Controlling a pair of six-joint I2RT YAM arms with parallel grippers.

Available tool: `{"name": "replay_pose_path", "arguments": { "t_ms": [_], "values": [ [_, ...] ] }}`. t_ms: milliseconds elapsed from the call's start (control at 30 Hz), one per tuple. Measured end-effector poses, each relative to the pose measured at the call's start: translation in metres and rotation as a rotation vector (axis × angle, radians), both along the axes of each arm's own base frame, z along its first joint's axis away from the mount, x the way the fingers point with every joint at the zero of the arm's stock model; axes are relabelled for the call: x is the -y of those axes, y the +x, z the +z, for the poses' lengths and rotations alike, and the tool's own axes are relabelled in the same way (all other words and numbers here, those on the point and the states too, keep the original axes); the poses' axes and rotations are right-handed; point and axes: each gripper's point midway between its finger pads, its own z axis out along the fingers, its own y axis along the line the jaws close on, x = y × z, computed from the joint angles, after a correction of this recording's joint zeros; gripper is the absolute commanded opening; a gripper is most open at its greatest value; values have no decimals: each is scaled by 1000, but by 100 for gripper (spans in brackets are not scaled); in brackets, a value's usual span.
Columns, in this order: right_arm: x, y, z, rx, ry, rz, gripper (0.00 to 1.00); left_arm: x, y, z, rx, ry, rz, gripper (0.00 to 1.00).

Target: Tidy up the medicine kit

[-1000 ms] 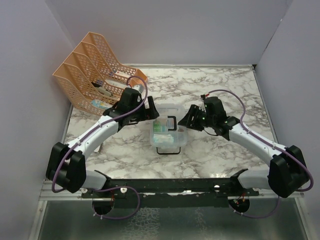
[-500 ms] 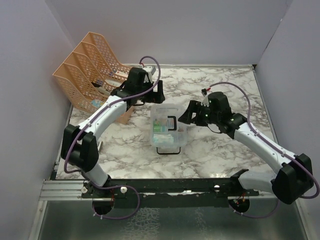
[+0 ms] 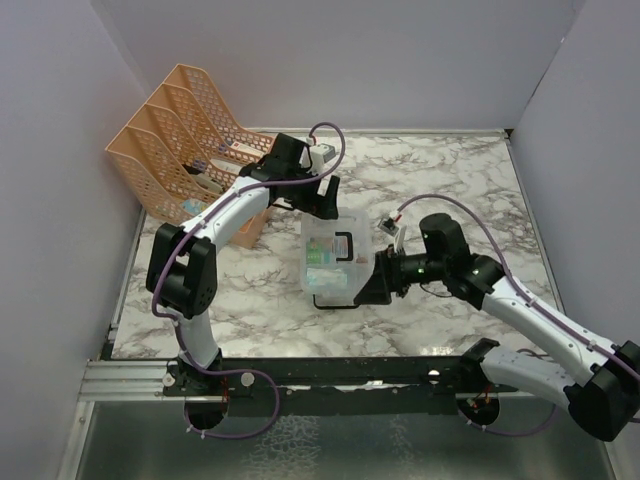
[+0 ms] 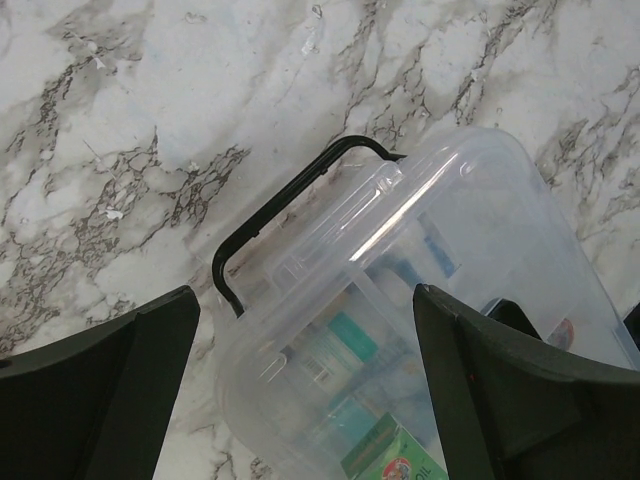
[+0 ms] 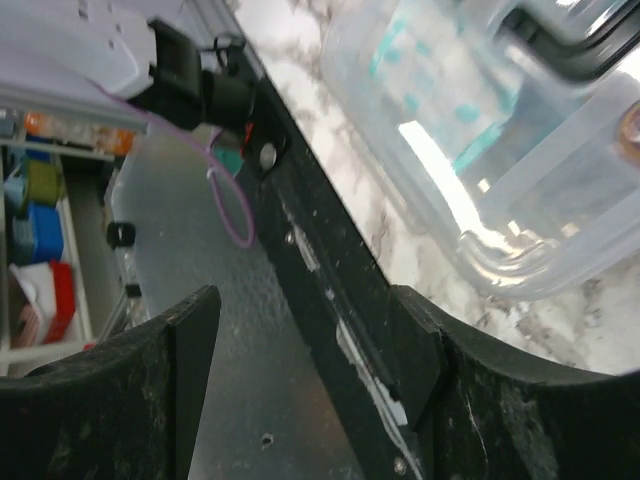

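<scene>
Left pincer wide, empty, over the medicine kit's far end; right pincer spread, empty, beside its near right corner

medicine kit: clear glossy plastic
table: smooth, marble-patterned, slight sheen
my left fingers: matt black, looks plastic to me

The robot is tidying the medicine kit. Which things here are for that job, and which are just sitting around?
For the job:
- medicine kit, the clear box with a black handle
- left gripper, open over the kit's far end
- right gripper, open at the kit's near right corner

Just sitting around:
- peach file rack, with small items inside
- marble table
</scene>
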Motion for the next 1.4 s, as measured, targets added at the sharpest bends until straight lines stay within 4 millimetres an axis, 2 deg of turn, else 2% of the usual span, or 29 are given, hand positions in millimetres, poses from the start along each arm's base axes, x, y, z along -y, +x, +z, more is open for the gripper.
{"name": "replay_pose_path", "arguments": {
  "t_ms": [133, 233, 467, 667, 800, 1000, 1100, 1400],
  "values": [
    [-1, -21, -20, -57, -23, 56, 62, 2, -6, -2, -16, -8, -29, 90],
    [-1, -20, -28, -86, -45, 36, 54, 2, -12, -6, -39, -15, -42, 88],
    [10, 13, -52, -122, -168, -210, 43, 2, -15, -7, -34, -30, -54, 80],
    [17, 24, -60, -165, -208, -348, 35, -2, -12, -7, -30, -33, -42, 76],
    [24, 32, -69, -180, -244, -428, 34, -8, -12, -7, -26, -32, -27, 75],
    [32, 42, -76, -160, -289, -505, 34, -18, -13, -8, -21, -15, 27, 68],
    [38, 49, -87, -164, -341, -545, 34, -25, -15, -9, -27, -12, 71, 66],
    [49, 84, -95, -101, -471, -652, 35, -57, -31, -11, -40, 9, 235, 67]
  ]
}}
